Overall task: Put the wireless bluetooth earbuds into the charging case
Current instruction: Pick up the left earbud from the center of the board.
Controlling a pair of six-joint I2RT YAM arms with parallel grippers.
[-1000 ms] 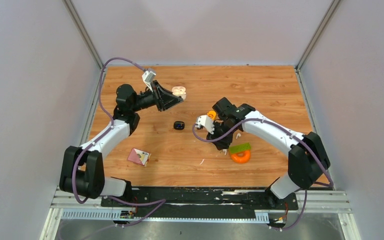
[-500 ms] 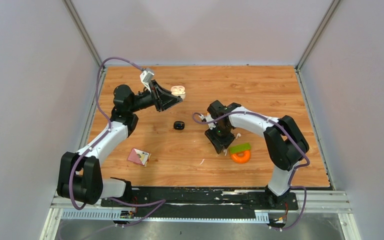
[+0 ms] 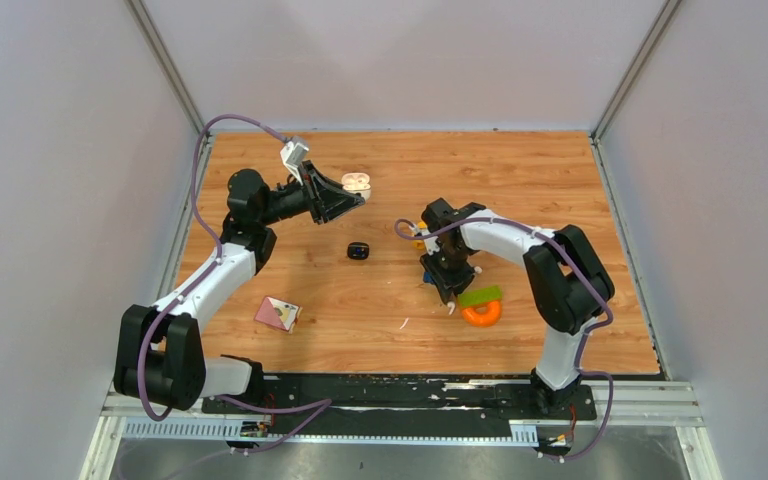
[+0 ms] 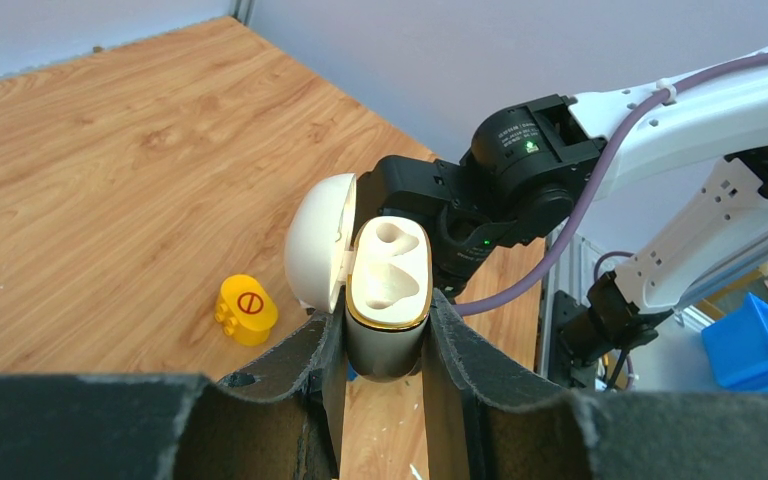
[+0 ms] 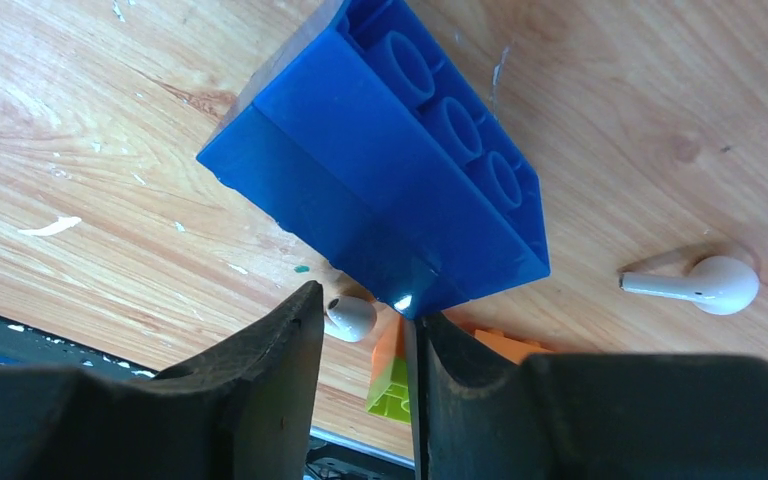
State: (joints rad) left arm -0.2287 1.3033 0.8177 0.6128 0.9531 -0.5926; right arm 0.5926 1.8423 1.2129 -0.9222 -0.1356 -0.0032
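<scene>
Where the right claw (image 5: 362,306) gapes, an earbud (image 5: 351,318) lies.

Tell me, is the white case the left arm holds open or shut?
Open: the white case has its lid swung back, both sockets showing empty.

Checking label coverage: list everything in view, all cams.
white case: 1, white, open, sockets empty, in left pincer
black case: 1, black, mid-table
earbuds: 2 seen, white, on table; one right of blue brick, one at right pincer tips
blue brick: 1, blue, below right wrist
yellow block: 1, yellow, on table beyond white case
green block: 1, green, against orange ring
orange ring: 1, orange, near right
card: 1, pink and yellow, near left
table: 1, wood
left pincer: shut on white case
right pincer: slightly open, low over table
</scene>
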